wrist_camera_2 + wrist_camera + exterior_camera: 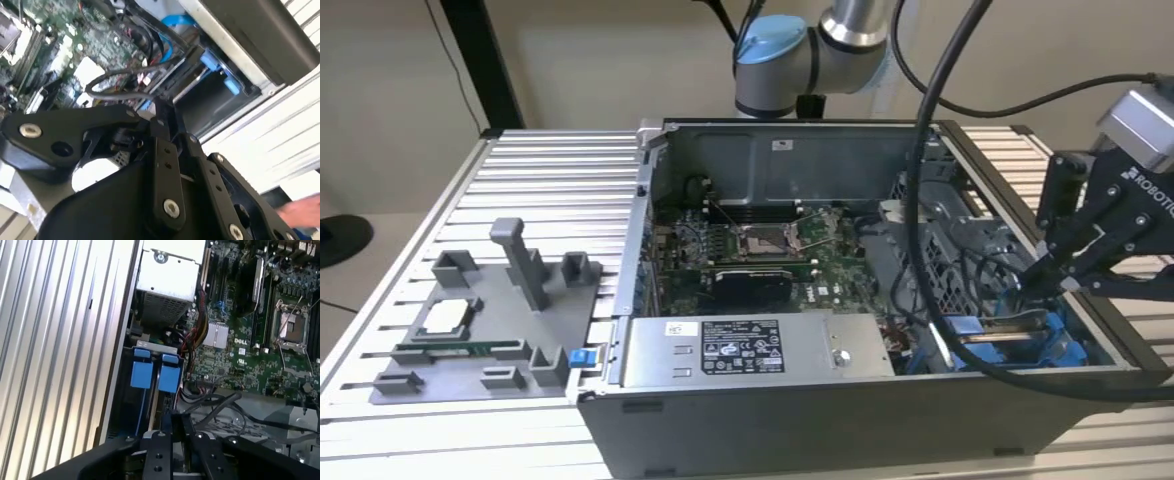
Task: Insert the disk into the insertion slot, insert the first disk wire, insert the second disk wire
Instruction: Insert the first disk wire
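Hovering pincer (1035, 280) near blue-framed disk (168, 379)

Robot lab, slatted aluminium table (547, 165), open computer (854, 425)

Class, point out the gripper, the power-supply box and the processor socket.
gripper (1038, 280), exterior view, its lower tip.
power-supply box (724, 346), exterior view, its white label.
processor socket (767, 238), exterior view, its centre.

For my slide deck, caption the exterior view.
Gripper reaches into the open computer case by the blue disk frames.
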`<control>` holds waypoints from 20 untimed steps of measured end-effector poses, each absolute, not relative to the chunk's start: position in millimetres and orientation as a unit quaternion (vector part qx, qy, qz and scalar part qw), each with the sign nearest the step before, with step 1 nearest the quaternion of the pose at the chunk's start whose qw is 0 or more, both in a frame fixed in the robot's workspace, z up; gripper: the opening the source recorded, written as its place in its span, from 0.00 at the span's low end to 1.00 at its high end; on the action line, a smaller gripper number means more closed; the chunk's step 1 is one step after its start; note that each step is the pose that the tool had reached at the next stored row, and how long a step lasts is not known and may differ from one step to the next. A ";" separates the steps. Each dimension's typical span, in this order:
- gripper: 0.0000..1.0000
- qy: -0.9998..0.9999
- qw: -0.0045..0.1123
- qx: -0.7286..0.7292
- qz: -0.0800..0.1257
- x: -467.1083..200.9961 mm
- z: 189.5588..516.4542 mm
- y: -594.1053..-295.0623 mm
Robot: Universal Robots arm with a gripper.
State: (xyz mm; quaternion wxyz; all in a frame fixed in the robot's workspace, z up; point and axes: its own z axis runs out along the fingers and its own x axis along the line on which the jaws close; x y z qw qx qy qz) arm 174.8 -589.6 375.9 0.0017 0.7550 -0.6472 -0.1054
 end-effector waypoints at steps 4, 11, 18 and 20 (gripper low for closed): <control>0.00 -0.648 0.003 0.754 -0.107 181.0 374.8 -592.8; 0.00 -0.664 0.003 0.739 -0.110 181.7 364.3 -596.0; 0.00 -0.692 -0.001 0.714 -0.110 182.7 357.5 -596.0; 0.00 -0.696 -0.002 0.710 -0.110 182.9 356.1 -595.8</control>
